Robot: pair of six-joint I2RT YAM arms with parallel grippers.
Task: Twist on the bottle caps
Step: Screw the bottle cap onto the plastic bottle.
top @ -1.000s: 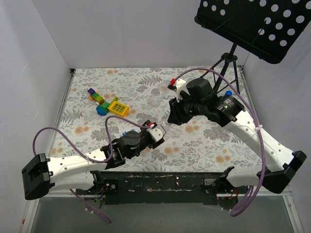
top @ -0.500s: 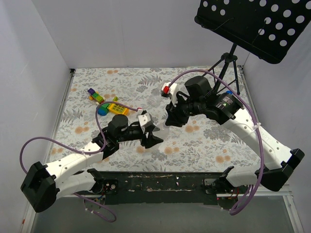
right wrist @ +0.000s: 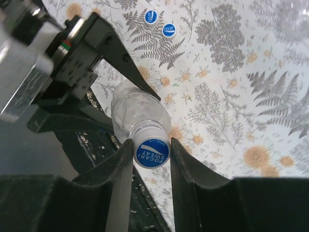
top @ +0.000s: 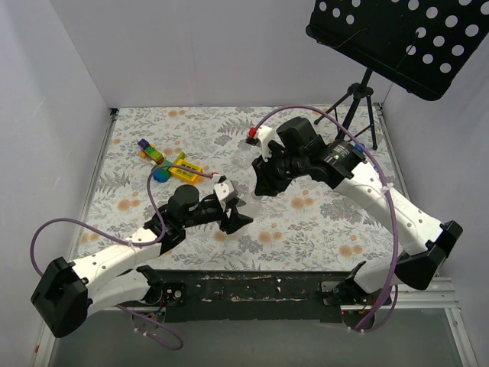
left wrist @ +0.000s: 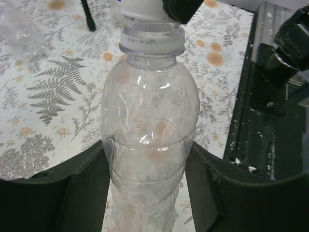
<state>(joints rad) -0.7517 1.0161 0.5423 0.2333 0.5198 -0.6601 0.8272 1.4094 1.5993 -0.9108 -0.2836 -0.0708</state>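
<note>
My left gripper [left wrist: 147, 166] is shut on the body of a clear plastic bottle [left wrist: 149, 116] and holds it up off the floral table. A white-sided bottle cap with a blue top [right wrist: 151, 152] sits on the bottle's neck. My right gripper [right wrist: 150, 145] is shut on that bottle cap from above. In the top view the two grippers meet at mid-table, left gripper [top: 235, 215] below right gripper [top: 260, 188]. Two loose blue bottle caps [right wrist: 151, 16] lie on the table beyond them.
Colourful toy blocks [top: 170, 164] lie at the left rear. A black tripod stand [top: 359, 103] with a perforated tray [top: 397, 38] stands at the back right. Another clear bottle [left wrist: 19, 29] lies on the table. The table's dark front edge [left wrist: 270, 121] is close by.
My left arm has turned its gripper, still holding the bottle up. The right gripper has barely moved and is still shut on the bottle's cap.
</note>
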